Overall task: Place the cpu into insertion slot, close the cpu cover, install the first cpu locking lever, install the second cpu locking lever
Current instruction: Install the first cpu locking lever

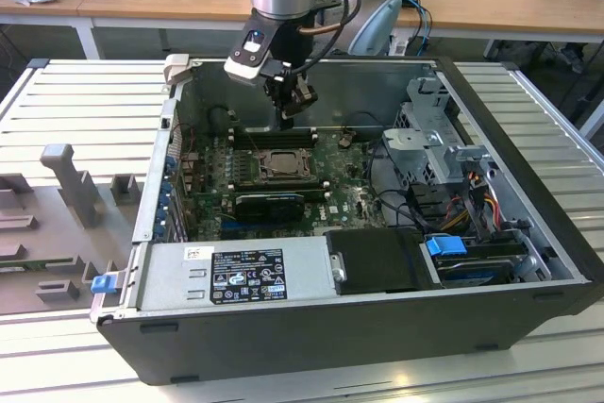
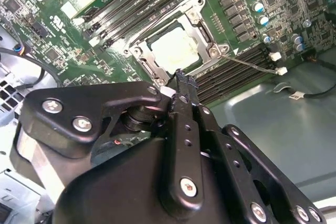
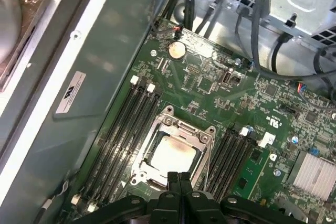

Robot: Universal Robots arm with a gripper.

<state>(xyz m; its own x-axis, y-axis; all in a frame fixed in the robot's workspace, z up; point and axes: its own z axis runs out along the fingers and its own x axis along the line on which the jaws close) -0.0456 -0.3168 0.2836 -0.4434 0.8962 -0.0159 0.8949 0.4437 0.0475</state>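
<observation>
- The gripper (image 1: 291, 103) hangs inside the open computer case (image 1: 528, 233), above the motherboard (image 1: 344, 200) and near the case's far wall. In both wrist views its fingers (image 3: 175, 182) are pressed together with nothing between them.
- The cpu (image 3: 173, 153) lies flat in the insertion slot (image 1: 280, 165), in the middle part of the motherboard between two banks of memory slots (image 3: 123, 129). Its pale metal top is plain in the second wrist view (image 2: 176, 48).
- The cpu cover (image 3: 147, 142) appears to be down over the chip, its frame lying round the metal top, which shows through the window. Whether it sits fully flat cannot be told from these angles.
- A thin rod (image 2: 247, 62) runs out from one corner of the slot over the memory slots. It looks like a locking lever not yet latched, though the view is too poor to be sure.
- Judged from this, placing the chip and closing the cover are done, and the lever steps are in hand.
- The closed fingertips sit just short of the socket's edge. Lever work would call for a low, exact approach to the thin rod, then a push down and under its catch, without pressing on the cover or the chip.
</observation>
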